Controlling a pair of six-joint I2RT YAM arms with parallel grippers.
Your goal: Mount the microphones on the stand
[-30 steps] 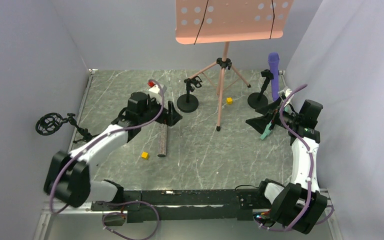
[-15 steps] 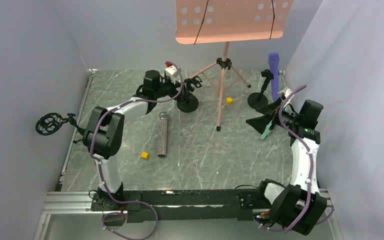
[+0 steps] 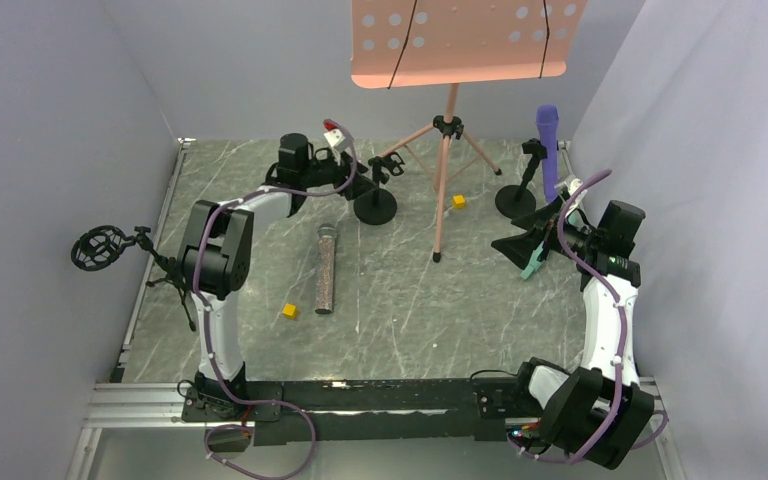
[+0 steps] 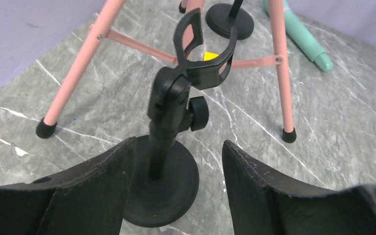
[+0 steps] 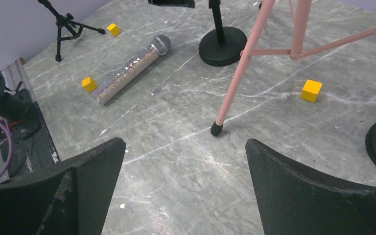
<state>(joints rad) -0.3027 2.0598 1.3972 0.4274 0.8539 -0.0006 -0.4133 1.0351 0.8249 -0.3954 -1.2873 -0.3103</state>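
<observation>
My left claw (image 4: 177, 146) stands partly spread, its 2 fingers (image 4: 93, 191) either side of the post of the black stand (image 4: 169, 105), touching nothing that I can see. I judge I am here to steady it or set its empty clip (image 4: 203, 54). Nearer my base, the glittery microphone (image 3: 326, 268) lies flat on the worktop (image 3: 410, 300). My right claw (image 5: 184, 144) hangs wide and empty near the mint-green microphone (image 3: 534, 262). The purple microphone (image 3: 547, 135) sits upright in the far stand (image 3: 513, 200)
</observation>
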